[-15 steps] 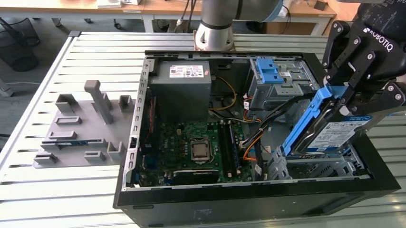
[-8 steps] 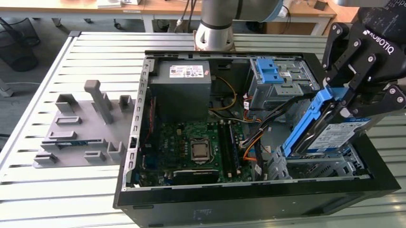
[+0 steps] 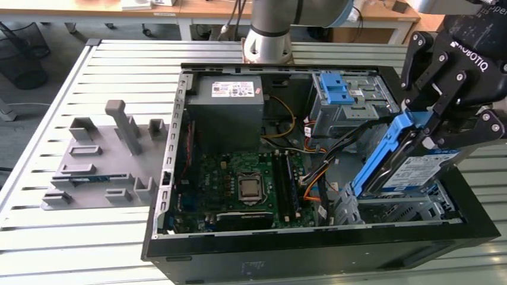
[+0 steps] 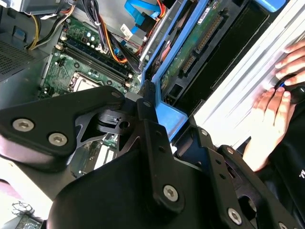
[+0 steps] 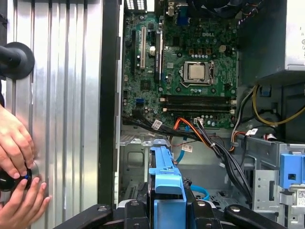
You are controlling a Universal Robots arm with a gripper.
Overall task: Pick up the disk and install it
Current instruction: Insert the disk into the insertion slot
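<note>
The disk (image 3: 410, 170), silver with a white-and-blue label and a blue carrier frame (image 3: 386, 155), hangs tilted on edge over the drive cage (image 3: 412, 212) at the exterior view's right of the open computer case (image 3: 317, 240). My black gripper (image 3: 424, 127) is shut on its upper end. In the second wrist view the disk's green circuit-board underside (image 4: 200, 40) slants away from the gripper (image 4: 152, 109), whose fingers clamp the blue frame (image 4: 169, 118). In the first wrist view the blue carrier (image 5: 167, 179) sticks out from the gripper (image 5: 167, 210) above the cage floor.
Inside the case lie the motherboard (image 3: 241, 184), a grey power-supply box (image 3: 232, 98), a blue latch (image 3: 336, 89) and orange and black cables (image 3: 317, 172). A grey fixture (image 3: 99, 160) sits at the exterior view's left. A person's hands (image 5: 16, 157) rest on the slatted table.
</note>
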